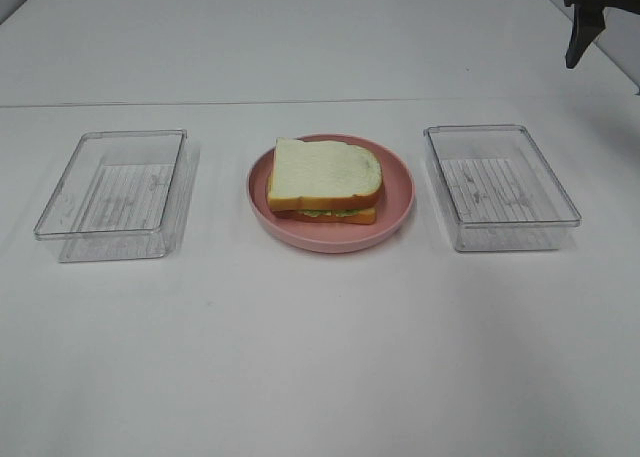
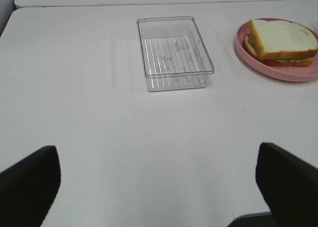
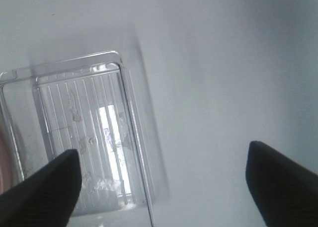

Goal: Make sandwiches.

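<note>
Spanning every view, the white bench [image 1: 320, 357] carries all the items. The pink plate [image 1: 395, 192] serves as the landmark at its middle. To the plate's left, well apart from it, stands the left tray [image 1: 112, 192], clear and ribbed on its floor; the left wrist view shows it [image 2: 175, 53] with nothing inside. To the plate's right, but much closer, stands the right tray [image 1: 500, 185], likewise clear, and the right wrist view looks down on it [image 3: 84, 147].

On the plate rests the sandwich [image 1: 325, 177]: a white bread slice with orange-brown crust on top, a second slice beneath, and a thin line of green lettuce [image 1: 335, 213] showing between them at the near edge. The left wrist view shows the same stack [image 2: 282, 40] on the plate [image 2: 248, 53].

The right gripper [image 3: 161, 182] hangs above the bench beside the right tray, far right of the plate, its fingers [image 3: 285, 182] spread wide with nothing between them. The left gripper [image 2: 159, 187] hovers over bare bench on the near side of the left tray, its fingers [image 2: 30, 185] also spread and holding nothing.
</note>
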`<action>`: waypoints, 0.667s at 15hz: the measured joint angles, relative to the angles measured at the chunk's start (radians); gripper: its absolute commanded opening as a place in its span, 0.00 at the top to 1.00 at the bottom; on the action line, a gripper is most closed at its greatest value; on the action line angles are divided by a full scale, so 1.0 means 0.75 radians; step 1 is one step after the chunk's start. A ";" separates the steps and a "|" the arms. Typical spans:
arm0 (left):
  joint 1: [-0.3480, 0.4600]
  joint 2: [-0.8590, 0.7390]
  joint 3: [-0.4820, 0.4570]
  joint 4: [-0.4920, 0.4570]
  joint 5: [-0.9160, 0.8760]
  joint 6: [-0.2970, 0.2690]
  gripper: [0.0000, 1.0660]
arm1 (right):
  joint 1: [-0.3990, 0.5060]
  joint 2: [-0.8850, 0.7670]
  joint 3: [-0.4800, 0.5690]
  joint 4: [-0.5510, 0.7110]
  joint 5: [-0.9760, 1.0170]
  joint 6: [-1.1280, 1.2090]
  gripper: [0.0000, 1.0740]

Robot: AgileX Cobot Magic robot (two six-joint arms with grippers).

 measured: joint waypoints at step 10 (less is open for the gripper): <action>0.000 0.000 0.000 -0.001 0.000 0.000 0.06 | 0.173 -1.536 1.477 -0.009 -0.128 0.031 0.21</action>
